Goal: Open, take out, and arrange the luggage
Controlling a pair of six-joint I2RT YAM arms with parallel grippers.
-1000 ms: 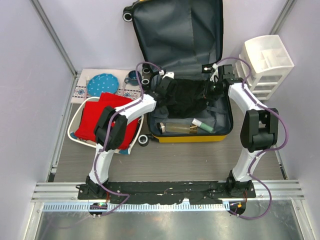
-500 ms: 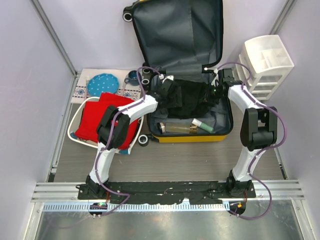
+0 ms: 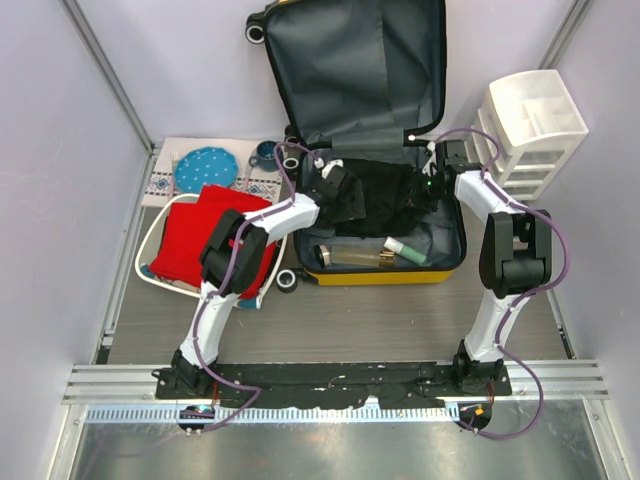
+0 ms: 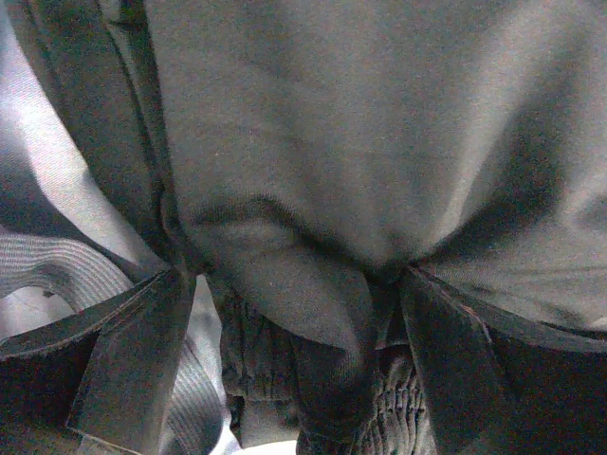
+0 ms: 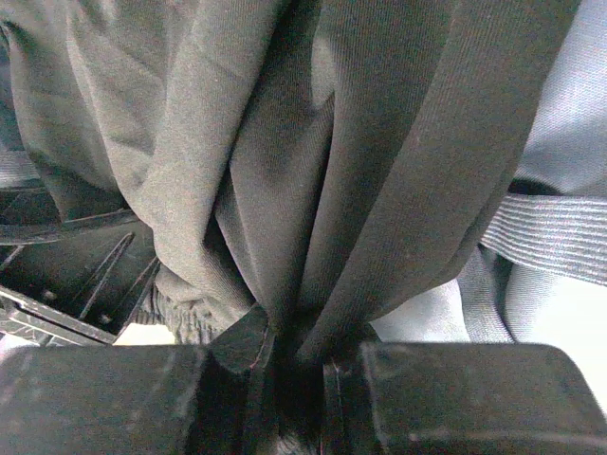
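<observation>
Suitcase, large and yellow with a hard shell and dark grey lining (image 3: 385,276), lying open at the middle of the worktop's far edge, its lid standing against the back wall. Both robot arms reach into the lower half. Between them is a crumpled black fabric garment (image 3: 385,190).

The right gripper (image 3: 432,184) is at the case's right wall. Its wrist camera shows the jaws clenched on a pinched fold of the black cloth (image 5: 285,190), with the gripper (image 5: 294,365) almost fully closed around it.

The left gripper (image 3: 330,182) is at the garment's left end. In its wrist view the gripper (image 4: 299,284) has its jaws well apart, with a thick wad of the cloth (image 4: 379,142) bulging between them. It is opening to let go of that wad, not squeezing it.

Over the last second the left arm has pushed its elbow in toward the case. The garment looks about as wide as it did and lies flatter, and its left end is bunched up around the claw. I take this as the end of a two-handed lowering, with the garment still in the case.

A clear bottle (image 3: 350,256) and a green tube (image 3: 405,250) lie along the case's near wall, beside the garment, and are still to be unpacked.

A white basket (image 3: 150,275) holding red cushions (image 3: 190,240) sits toward the left edge. A blue dotted plate (image 3: 207,168) lies behind it, and a white plastic drawer unit (image 3: 530,125) stands at the far right corner.
</observation>
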